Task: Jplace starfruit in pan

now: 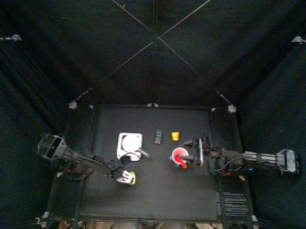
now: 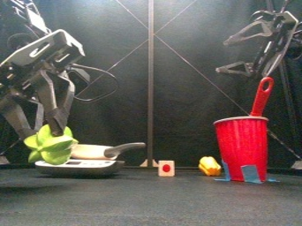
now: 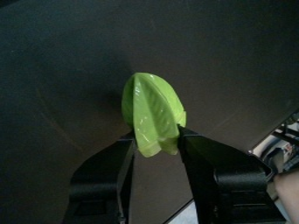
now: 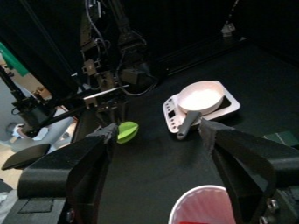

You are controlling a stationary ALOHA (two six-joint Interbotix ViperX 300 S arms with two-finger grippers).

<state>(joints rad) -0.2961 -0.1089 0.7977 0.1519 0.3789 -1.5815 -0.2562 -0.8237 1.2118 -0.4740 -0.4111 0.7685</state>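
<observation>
beside the pan point(image 2: 83, 164), the left gripper point(image 3: 156, 144) pinched the starfruit point(image 3: 152, 112) between part-open jaws; releasing there risked missing the rim.

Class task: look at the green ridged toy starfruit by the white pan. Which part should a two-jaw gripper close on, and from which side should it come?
Grip the green ridged toy starfruit across its middle, jaws pressing opposite flanks between ridges, coming from above. The left gripper holds it just so, hanging beside the white shallow pan; its tapered ends would likely slip.
</observation>
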